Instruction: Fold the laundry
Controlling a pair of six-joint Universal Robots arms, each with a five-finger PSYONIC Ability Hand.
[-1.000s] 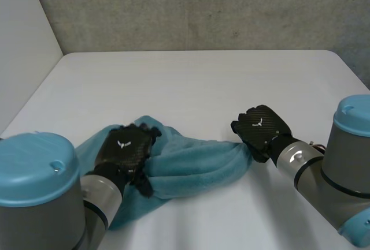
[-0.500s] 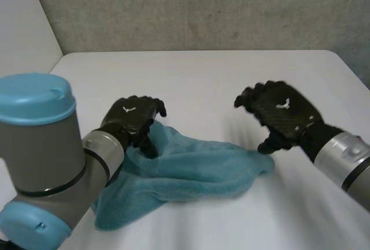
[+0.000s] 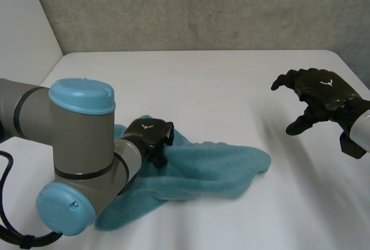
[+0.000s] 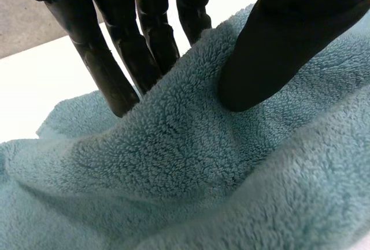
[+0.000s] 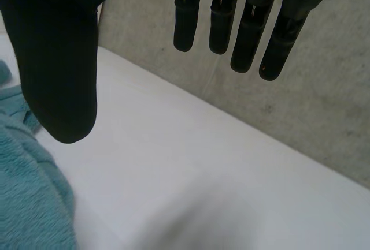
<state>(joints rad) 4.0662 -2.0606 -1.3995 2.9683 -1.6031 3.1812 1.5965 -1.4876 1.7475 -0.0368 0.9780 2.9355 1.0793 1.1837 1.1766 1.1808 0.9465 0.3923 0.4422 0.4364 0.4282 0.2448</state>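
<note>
White, smooth tabletop runs back to a rough grey concrete wall at 12 o'clock. Toward 6 o'clock on it lies the teal towel, thick looped terry rumpled into a long hump whose axis runs from 8 o'clock to 3 o'clock. The left hand sits on its 9 o'clock end. Its fingers are behind a raised ridge and its thumb is pressed into the front, pinching that fold. The right hand hovers at 3 o'clock, loosely spread and empty. It is well apart from the towel's rounded free end, which lies toward 7 o'clock from its fingertips and is probably what it must reach for next.
</note>
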